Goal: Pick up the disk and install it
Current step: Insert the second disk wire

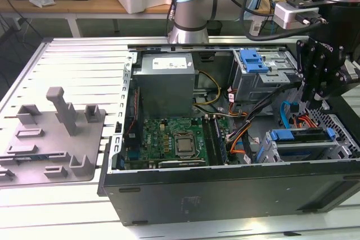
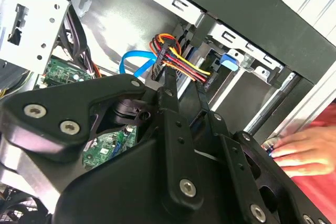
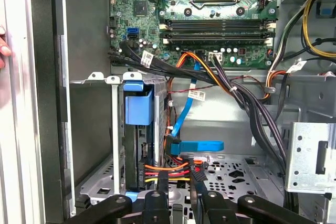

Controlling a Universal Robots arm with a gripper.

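— Where was the disk (image 3: 137, 148) found, and in what state was the gripper (image 3: 178, 183)?

— In the first wrist view the disk was seen standing on edge in the drive cage (image 3: 100, 179), its blue carrier tab uppermost. It was just ahead of the gripper and a little to one side. The fingers (image 3: 158, 195) were seen slightly apart, and nothing appeared to be clamped between them. In the exterior view the gripper (image 1: 313, 100) was seen hanging above the same bay, with the disk (image 1: 298, 137) below it.

— What was judged most likely to go wrong?

— The wiring. A bundle of red, yellow and orange power leads (image 3: 165, 168) was seen touching or nearly touching the fingertips, with a blue data cable (image 3: 185, 124) just beyond them. Had the gripper been driven forward or shut there, a lead could have been snagged or a connector pulled from the disk. Whether the connectors were fully seated could not be told.

— Anything else?

— A person's hand (image 2: 303, 153) was seen resting at the table's edge, outside the case, in the second wrist view. It could have been struck by a wide sideways move. The cage's metal edges were also near, so a skewed approach could have been stopped against them, and the disk jammed or left part-seated.
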